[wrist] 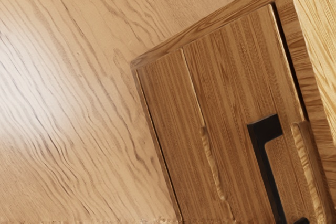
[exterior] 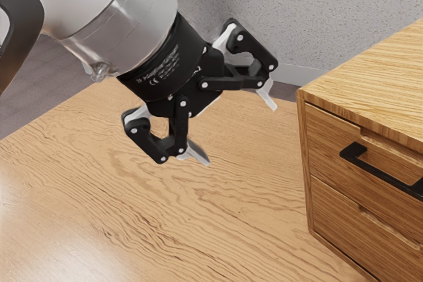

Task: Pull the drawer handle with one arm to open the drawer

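Wood-grain tabletop (exterior: 99, 196), grey speckled wall (exterior: 317, 11) behind. Black handle (exterior: 380, 170) on the upper drawer (exterior: 330, 140) lies well apart from the pincer (exterior: 234, 129), ahead of its fingertips. The drawer front looks flush, not yet pulled. Pincer spread wide, holding nothing, hanging over the table short of the cabinet (exterior: 370, 70).

Risks as I judge them:
- Fingers closing beside the bar instead of around it, as its gap from the drawer face looks shallow.
- Tips striking the cabinet corner on approach.
- A slanted pull slipping off or jamming the drawer.
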